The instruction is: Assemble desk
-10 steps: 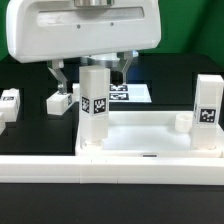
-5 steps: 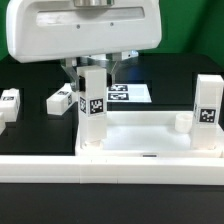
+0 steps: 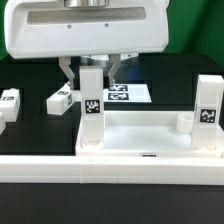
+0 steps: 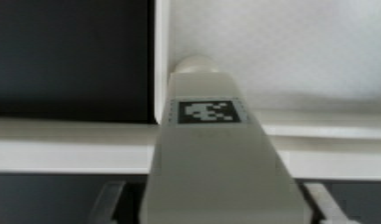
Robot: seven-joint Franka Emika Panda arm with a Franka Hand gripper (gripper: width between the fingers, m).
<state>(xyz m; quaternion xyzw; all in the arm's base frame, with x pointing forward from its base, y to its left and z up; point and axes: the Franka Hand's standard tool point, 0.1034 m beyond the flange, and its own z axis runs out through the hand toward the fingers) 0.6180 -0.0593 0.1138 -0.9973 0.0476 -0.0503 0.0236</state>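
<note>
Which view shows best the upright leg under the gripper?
The exterior view: the leg shows at full height, standing on the desk top's corner. The wrist view shows it only from above, foreshortened, with its tag.

The desk top [image 3: 150, 138] is a white rectangular tray with a raised rim, lying flat on the black counter [image 3: 30, 140]. One white square-section leg [image 3: 91, 110] stands upright at the tray's corner on the exterior view's left, a black-and-white tag [image 3: 92, 107] on its facing side. Its upper end rises between the fingers of the claw [image 3: 91, 72]; whether they touch it cannot be told. A second leg [image 3: 208, 115] stands upright at the corner on the exterior view's right, with a short white stub [image 3: 183, 122] just beside it. A third leg [image 3: 62, 100] lies on its side on the counter. A fourth leg [image 3: 8, 104] lies at the exterior view's left edge.
</note>
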